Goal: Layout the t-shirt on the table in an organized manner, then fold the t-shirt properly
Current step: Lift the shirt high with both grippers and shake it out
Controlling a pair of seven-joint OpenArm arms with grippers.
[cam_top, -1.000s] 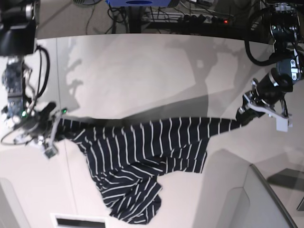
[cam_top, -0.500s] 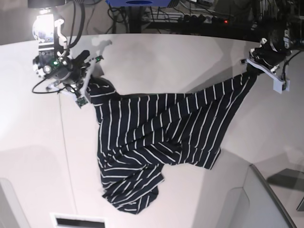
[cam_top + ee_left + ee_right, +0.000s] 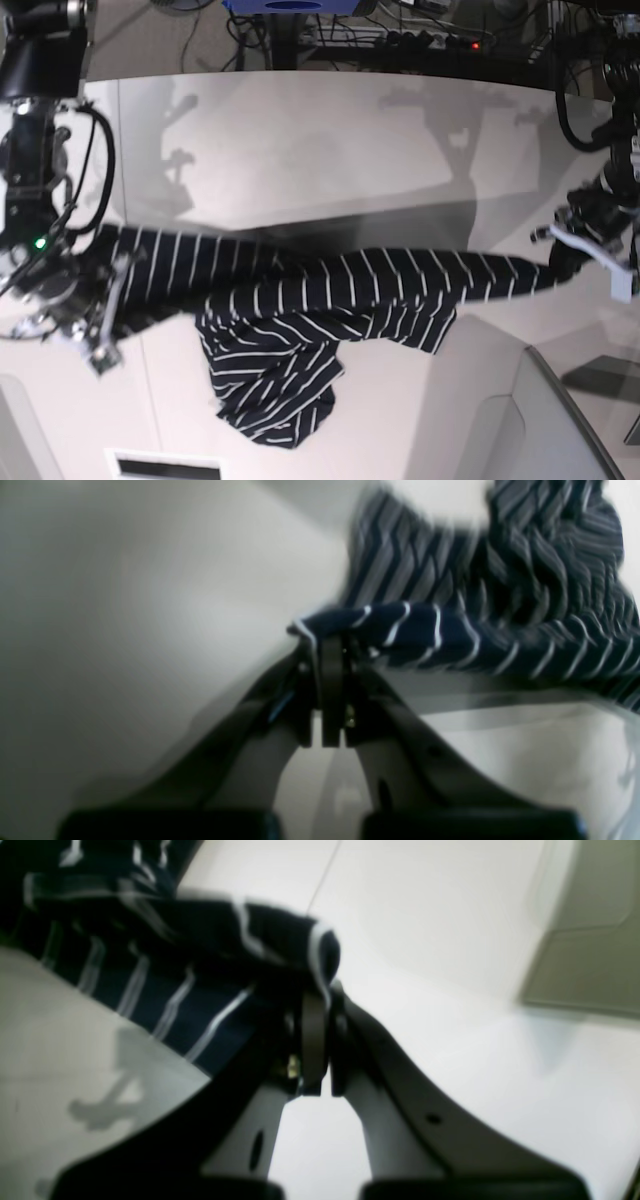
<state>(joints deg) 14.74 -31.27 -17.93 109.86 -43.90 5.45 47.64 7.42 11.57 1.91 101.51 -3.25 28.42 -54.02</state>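
Now both grippers are clamped on the t-shirt [image 3: 320, 300]: left gripper [image 3: 330, 645] and right gripper [image 3: 320, 990] pinch opposite ends, stretching it across the table's [image 3: 300, 140] middle, the bulk sagging toward its near edge.

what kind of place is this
Likely a robotics lab or test bench: two robot arms stretch a striped t-shirt over a big white table, with a tangle of cables and a power strip behind it.

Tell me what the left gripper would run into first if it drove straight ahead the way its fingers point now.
The left gripper is already shut on an edge of the t-shirt, so the bunched striped fabric comes first. Beyond it lies the white table, though blur leaves depth uncertain.
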